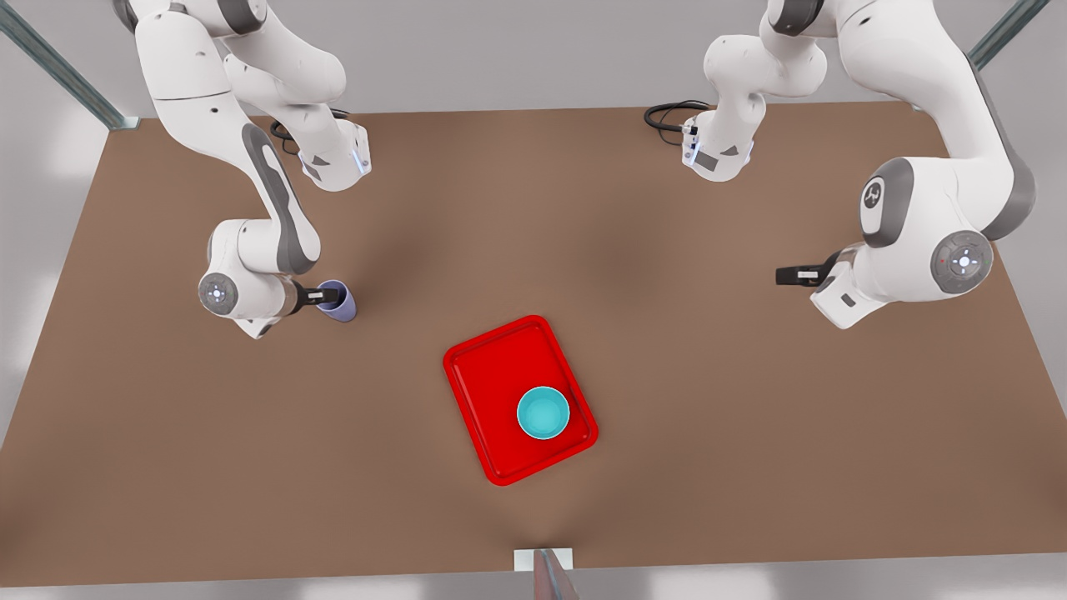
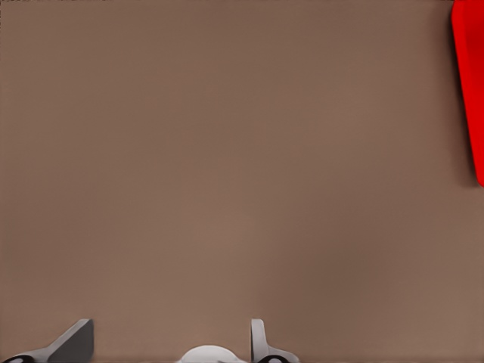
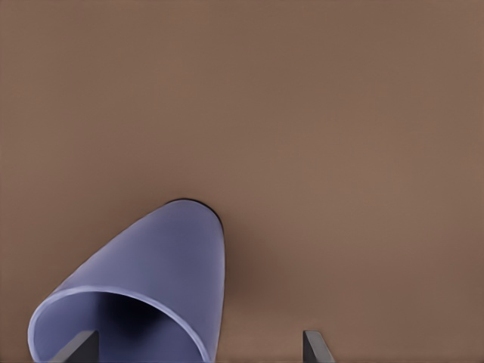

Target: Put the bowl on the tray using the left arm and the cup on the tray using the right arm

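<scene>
The bowl (image 1: 543,412) sits upright inside the tray (image 1: 483,367), in the part toward the front view's right and the near edge, close to the raised rim. The tray lies flat on the bench (image 1: 667,333), slightly rotated, near the middle and toward the near side.

The cup (image 1: 337,300) stands on the bench at the front view's left, well apart from the tray. The right gripper (image 1: 329,294) is at the cup's rim. In the right wrist view the cup (image 3: 140,291) is seen from above, and the jaws stand wide: one finger (image 3: 79,346) is inside the mouth of the cup, the other finger (image 3: 316,346) is outside the wall with bare bench between them. The jaws have not closed on the cup, and it rests on the bench.

The left gripper (image 1: 792,275) is at the front view's right, over bare bench and well apart from the tray and bowl, holding nothing. In the left wrist view its jaws stand wide, fingertips (image 2: 72,340) apart above the bench (image 2: 227,166), with an edge of the tray (image 2: 470,83) at the frame's border.
</scene>
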